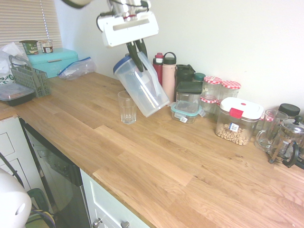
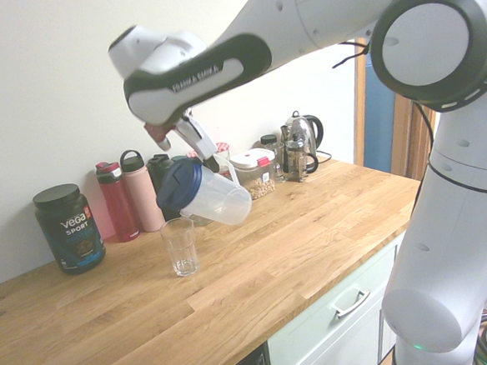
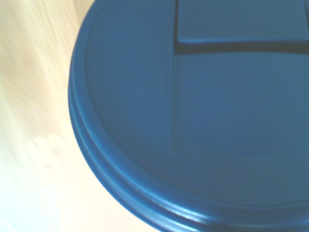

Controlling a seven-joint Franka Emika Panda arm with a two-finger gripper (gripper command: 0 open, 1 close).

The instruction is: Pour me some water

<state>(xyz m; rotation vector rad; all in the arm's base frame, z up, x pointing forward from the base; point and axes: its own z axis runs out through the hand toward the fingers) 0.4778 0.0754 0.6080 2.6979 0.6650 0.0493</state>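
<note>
A clear plastic pitcher (image 1: 144, 89) with a blue lid (image 2: 179, 187) hangs tilted above the wooden counter, its lid end lowered toward a clear drinking glass (image 1: 127, 107). The glass (image 2: 179, 246) stands upright just below and beside the lid. My gripper (image 1: 137, 56) comes down from above and is shut on the pitcher's upper side, near the handle (image 2: 209, 157). In the wrist view the blue lid (image 3: 193, 121) fills nearly the whole picture. I cannot tell whether water is in the pitcher or the glass.
Behind the pitcher stand bottles (image 1: 168, 71), jars (image 1: 212, 90), a lidded food tub (image 1: 236, 121) and a French press (image 1: 286, 142). A teal box (image 1: 52, 61) and dish rack (image 1: 31, 78) sit further along the counter. A black protein tub (image 2: 69, 228) stands by the wall.
</note>
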